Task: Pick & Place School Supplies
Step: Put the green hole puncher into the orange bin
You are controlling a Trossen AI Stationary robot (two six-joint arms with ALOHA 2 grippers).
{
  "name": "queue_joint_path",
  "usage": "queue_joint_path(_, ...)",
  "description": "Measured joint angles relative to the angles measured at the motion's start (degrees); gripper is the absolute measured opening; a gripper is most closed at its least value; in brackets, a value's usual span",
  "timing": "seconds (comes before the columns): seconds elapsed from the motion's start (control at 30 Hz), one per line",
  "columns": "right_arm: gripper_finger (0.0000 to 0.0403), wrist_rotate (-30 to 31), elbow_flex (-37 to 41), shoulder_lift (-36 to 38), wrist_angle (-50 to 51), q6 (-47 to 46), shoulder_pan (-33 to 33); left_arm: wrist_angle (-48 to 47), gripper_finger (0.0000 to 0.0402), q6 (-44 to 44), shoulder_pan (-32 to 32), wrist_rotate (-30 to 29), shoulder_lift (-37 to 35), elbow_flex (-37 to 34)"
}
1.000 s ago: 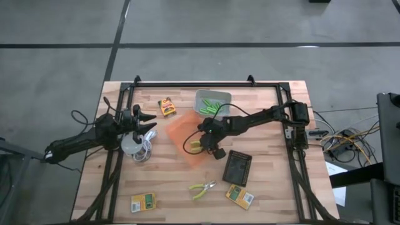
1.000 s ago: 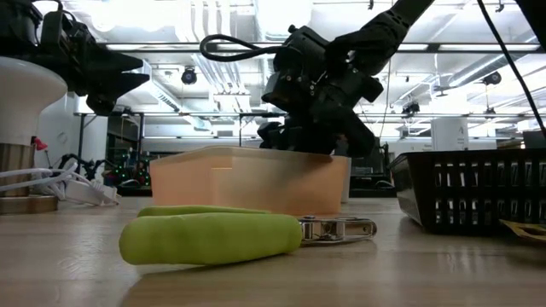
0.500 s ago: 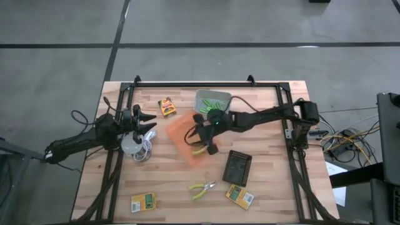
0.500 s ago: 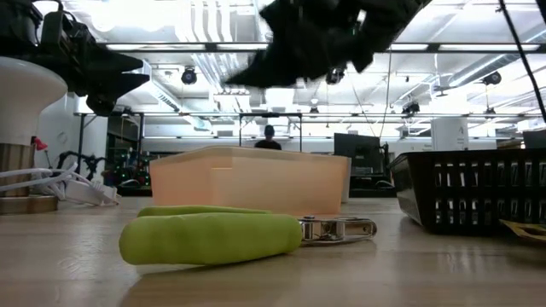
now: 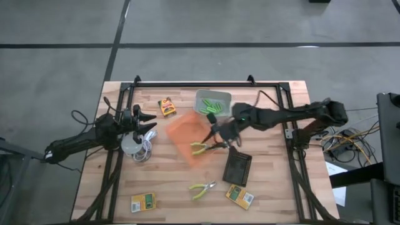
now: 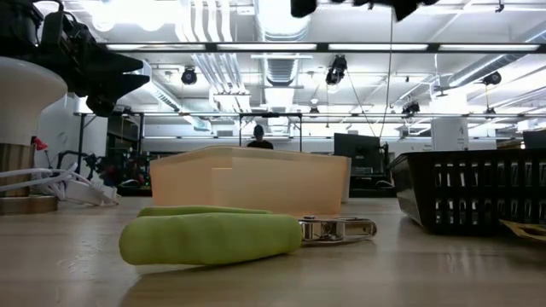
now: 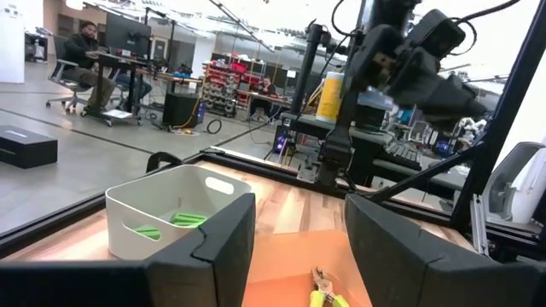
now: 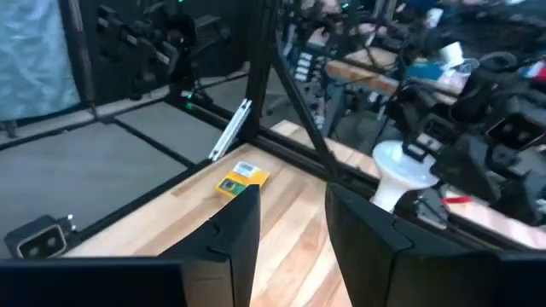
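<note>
While the right jaws hung apart with nothing between them, high above the orange bin's (image 5: 181,132) right side and beside the black basket (image 5: 237,166), one pair of pliers (image 5: 199,148) lay inside that bin. The right arm (image 5: 287,115) reached in from the right side of the surface (image 5: 275,200). The left jaws stood wide and empty, hovering over the white round thing (image 5: 132,147) at the left side, apparently waiting.

Progress, as a judgement: roughly halfway.
- Done: pliers in the orange bin; green markers (image 5: 214,106) in the grey bin (image 5: 203,95) at the far edge.
- Left: second pliers (image 5: 201,189) loose on the surface near the front, plus three boxes outside any container. One box (image 5: 166,106) lay just beyond the orange bin, one (image 5: 144,202) front-left, one (image 5: 240,195) front-right below the basket.

Containers:
- Orange bin held only the pliers, as far as the high view showed.
- Grey bin held several markers; the count was not readable.
- Black basket: contents could not be told, too dark inside.

Next likely pick was the loose pliers or the front-right box, both near the right arm.
</note>
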State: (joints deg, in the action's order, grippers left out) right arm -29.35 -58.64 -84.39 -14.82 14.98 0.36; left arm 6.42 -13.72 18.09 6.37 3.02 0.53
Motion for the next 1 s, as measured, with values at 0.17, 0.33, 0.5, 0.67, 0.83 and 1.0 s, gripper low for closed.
queue_joint_path(0.17, 0.0148, 16.76, 6.96, 8.05, 0.04, -0.02, 7.39, -0.22, 0.0188, 0.00, -0.02, -0.02, 0.01, -0.02)
queue_joint_path(0.33, 0.0157, 34.47, 11.90, 12.40, -0.09, -0.08, 16.14, -0.49, 0.0188, 0.00, 0.00, 0.00, 0.01, -0.02)
queue_joint_path(0.5, 0.0154, 41.05, 13.58, 11.99, -0.52, -4.44, 20.11, -0.67, 0.0188, 0.00, 0.00, -0.02, 0.01, 0.00)
queue_joint_path(0.67, 0.0150, 41.62, 13.12, 9.45, -0.45, -7.79, 20.60, -0.98, 0.0188, 0.00, 0.00, -0.02, 0.01, 0.00)
queue_joint_path(0.83, 0.0149, 41.59, 11.57, 4.46, -1.01, -7.08, 21.19, -0.98, 0.0188, 0.00, 0.00, -0.02, 0.01, -0.01)
queue_joint_path(1.0, 0.0150, 43.15, 8.39, -1.84, -1.49, -6.86, 23.78, -1.01, 0.0188, 0.00, 0.00, -0.02, 0.03, 0.00)
